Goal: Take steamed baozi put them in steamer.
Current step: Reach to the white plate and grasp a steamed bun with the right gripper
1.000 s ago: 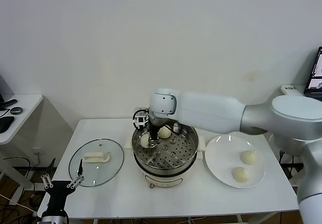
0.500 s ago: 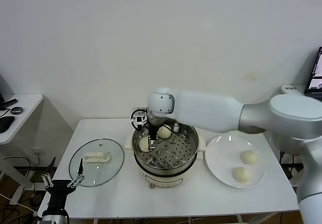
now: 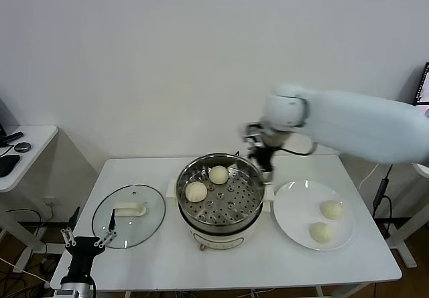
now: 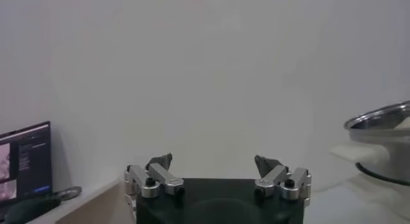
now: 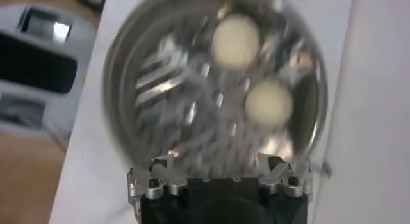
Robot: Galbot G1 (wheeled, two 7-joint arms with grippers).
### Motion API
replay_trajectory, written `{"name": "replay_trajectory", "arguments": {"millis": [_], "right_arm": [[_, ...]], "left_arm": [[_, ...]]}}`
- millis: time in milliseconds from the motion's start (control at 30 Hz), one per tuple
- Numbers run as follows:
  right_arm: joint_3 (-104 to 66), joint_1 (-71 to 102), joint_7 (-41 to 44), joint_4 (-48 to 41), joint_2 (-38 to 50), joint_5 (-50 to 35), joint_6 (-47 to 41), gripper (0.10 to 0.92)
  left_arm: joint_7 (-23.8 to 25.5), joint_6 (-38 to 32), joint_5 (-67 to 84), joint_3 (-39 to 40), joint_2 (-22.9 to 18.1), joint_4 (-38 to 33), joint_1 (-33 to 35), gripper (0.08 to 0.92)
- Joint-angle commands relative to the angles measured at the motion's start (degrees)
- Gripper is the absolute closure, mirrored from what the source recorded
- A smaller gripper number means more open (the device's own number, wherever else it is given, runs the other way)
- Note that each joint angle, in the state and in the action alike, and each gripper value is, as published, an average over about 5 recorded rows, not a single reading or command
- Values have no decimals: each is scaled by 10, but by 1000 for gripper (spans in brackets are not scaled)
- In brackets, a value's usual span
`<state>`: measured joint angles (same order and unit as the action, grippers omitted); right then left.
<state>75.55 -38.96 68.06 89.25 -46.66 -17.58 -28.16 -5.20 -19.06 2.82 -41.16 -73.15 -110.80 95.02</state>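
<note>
Steamer: 2 baozi inside. Plate: 2 more. R gripper wide open, empty, above steamer's rim; L gripper open, empty, parked low.

right arm: glossy white shell | wrist: black cables, possibly | hands: black body, silver knuckles

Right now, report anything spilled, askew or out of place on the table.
Nothing stands out. Two baozi sit in the steamer, two more lie on the plate, and the glass lid lies flat beside the steamer.

Cream-white baozi — shiny silver perforated steamer.
</note>
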Motion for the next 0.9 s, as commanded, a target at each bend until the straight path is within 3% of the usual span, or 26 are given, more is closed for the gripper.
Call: {"name": "replay_trajectory", "arguments": {"millis": [33,233,400,900], "right_arm": [[-113,138,66,82,265,168,106,203],[-384,450,54,49,334,246,142,203],[-531,647,31,9,320,287,162,203],[-498,611,-16,-93,187,312,179,203]], "left_arm": [[1,2,-3,3,-2,1,0,177],[2,5,-10,1,-5,-3,3,177],[2,4,-14,-3,-10,-3,11,177],[2,2,-27,-13,-23,-10,27,177]]}}
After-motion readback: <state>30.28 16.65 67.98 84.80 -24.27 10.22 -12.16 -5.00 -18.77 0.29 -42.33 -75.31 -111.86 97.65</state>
